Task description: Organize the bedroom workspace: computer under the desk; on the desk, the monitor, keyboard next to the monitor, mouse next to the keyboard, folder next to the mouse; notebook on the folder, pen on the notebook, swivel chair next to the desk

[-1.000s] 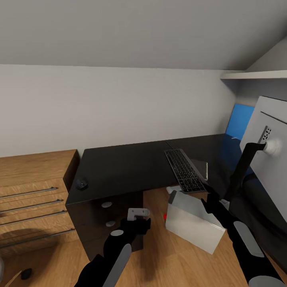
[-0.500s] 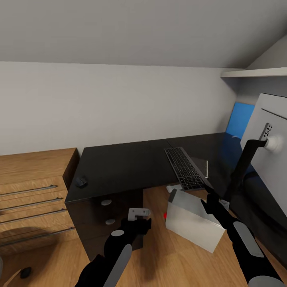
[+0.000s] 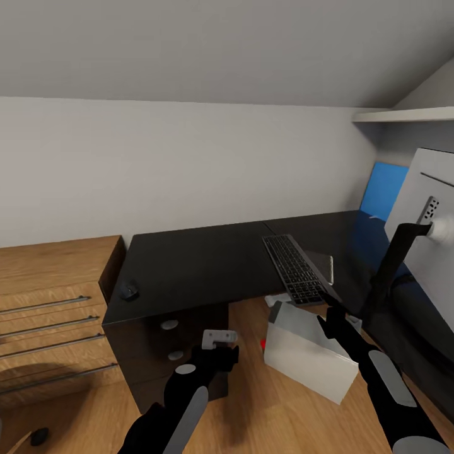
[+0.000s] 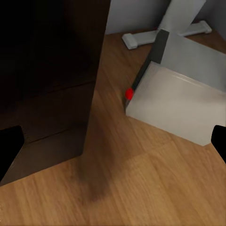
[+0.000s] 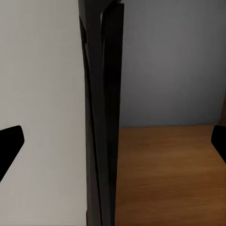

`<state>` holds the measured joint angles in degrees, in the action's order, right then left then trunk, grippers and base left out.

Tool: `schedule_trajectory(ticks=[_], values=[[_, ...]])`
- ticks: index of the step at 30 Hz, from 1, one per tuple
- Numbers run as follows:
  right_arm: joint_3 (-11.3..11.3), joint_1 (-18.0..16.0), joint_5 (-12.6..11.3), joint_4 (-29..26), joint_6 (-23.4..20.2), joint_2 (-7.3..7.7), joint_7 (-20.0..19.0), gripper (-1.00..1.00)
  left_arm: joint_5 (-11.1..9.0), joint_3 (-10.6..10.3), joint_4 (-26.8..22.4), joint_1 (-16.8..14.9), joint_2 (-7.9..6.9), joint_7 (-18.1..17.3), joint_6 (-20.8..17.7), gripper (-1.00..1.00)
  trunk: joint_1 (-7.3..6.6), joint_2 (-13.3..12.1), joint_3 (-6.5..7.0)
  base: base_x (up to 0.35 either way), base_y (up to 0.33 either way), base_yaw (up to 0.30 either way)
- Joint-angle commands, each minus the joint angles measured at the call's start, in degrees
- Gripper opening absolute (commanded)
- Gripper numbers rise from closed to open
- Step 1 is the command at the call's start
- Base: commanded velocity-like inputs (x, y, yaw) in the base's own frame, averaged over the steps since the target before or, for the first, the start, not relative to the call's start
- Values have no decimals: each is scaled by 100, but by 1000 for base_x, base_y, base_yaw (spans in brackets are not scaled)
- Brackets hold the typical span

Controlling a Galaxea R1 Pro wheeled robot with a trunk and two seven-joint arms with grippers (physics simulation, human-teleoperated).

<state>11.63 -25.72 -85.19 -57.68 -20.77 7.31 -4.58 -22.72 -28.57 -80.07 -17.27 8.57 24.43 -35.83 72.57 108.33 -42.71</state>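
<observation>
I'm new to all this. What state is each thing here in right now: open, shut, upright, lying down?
Monitor: tilted, white back showing.
Left gripper: open, holding nothing.
Right gripper: open, close to the keyboard.
Keyboard: lying flat on the desk.
Mouse: sitting on the desk.
Computer: lying on the floor.
Drawers: shut.

Glossy black desk (image 3: 208, 258) carrying a keyboard (image 3: 294, 268) overhanging its inner edge, a mouse (image 3: 129, 292) near the left end, possibly a notebook beside the keyboard. Down on the wood floor (image 3: 284, 410), a computer (image 3: 309, 350) lying tilted.
</observation>
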Motion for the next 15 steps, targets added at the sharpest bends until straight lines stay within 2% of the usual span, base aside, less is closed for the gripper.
schedule_trajectory(ticks=[1, 9, 15], values=[[10, -4, -24, 2, -32, -1, -8, 100, -59, -8, -5, -5, -2, 56, -11, 100, 0, 3, -5, 29, 11, 0], [7, -4, -24, -1, -32, -1, -8, 100, -64, -8, 14, -5, -2, 48, -15, 100, 0, 3, -5, 133, 73, 0], [1, -4, -24, -12, -46, -1, -11, 100, -65, -8, 21, -5, 4, 59, -20, 100, 0, 3, -5, 31, 18, 0]])
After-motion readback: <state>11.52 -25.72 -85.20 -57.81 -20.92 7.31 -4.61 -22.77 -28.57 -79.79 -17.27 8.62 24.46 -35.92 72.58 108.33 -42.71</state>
